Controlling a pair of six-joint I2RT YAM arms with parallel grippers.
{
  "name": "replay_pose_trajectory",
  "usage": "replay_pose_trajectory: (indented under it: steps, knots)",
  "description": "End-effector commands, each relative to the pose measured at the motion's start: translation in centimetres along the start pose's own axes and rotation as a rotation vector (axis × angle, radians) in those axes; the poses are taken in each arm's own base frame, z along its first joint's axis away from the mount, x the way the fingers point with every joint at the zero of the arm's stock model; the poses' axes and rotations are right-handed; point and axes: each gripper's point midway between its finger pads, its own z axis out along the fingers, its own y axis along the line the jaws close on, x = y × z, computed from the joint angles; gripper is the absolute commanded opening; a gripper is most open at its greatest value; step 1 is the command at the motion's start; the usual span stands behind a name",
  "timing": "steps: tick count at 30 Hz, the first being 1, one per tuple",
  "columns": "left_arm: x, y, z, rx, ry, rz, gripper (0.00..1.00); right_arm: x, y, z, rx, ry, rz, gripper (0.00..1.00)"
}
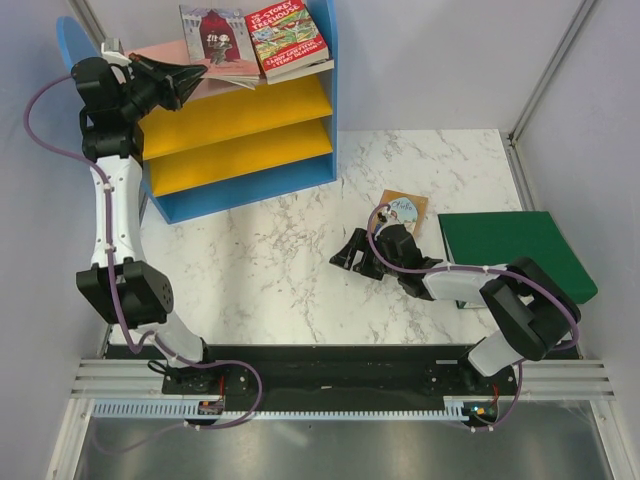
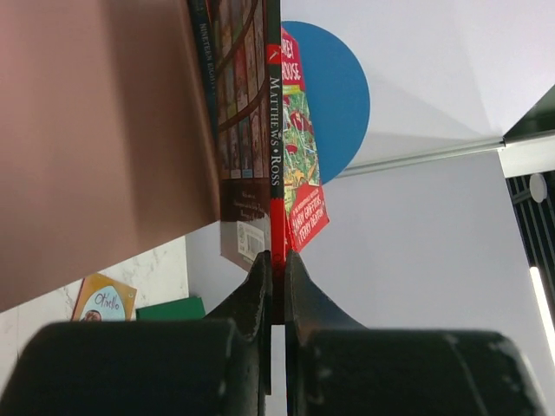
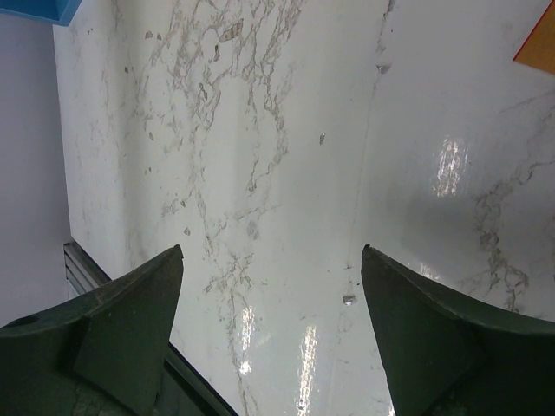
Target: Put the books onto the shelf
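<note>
The shelf (image 1: 322, 110) has blue sides, a pink top board (image 1: 160, 52) and yellow lower boards. Two books lie on its top: a pink-red cover (image 1: 218, 38) over a small stack, and the red Treehouse book (image 1: 288, 40) to its right. My left gripper (image 1: 197, 77) is shut on the near edge of the pink-red book. In the left wrist view its jaws (image 2: 276, 262) pinch that book's red spine (image 2: 275, 165), with a dark blue spine (image 2: 206, 78) beside it. A tan book (image 1: 402, 212) lies flat on the table. My right gripper (image 1: 345, 258) hangs open and holds nothing, left of that book.
A large green binder (image 1: 510, 250) lies at the right of the marble table (image 1: 260, 260), under my right arm. The right wrist view shows bare marble (image 3: 277, 156) between the open fingers, the shelf's blue corner (image 3: 35, 9) and an orange book corner (image 3: 542, 39).
</note>
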Motion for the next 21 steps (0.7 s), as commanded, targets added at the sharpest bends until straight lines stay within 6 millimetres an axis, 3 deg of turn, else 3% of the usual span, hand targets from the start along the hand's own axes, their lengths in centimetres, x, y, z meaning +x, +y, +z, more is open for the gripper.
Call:
replay_pose_trajectory:
  steps: [1, 11, 21]
  knots:
    - [0.0, -0.5, -0.3, 0.004, 0.01, 0.032, 0.04, 0.1, 0.1, 0.1, -0.021, 0.0, 0.004, 0.9]
    - [-0.3, 1.5, 0.5, -0.058, 0.032, -0.011, 0.2, 0.2, 0.2, 0.1, -0.025, 0.003, 0.005, 0.91]
    - [-0.9, 2.4, 1.5, -0.072, 0.046, -0.03, 0.27, 0.3, 0.1, 0.1, -0.023, 0.008, 0.006, 0.91]
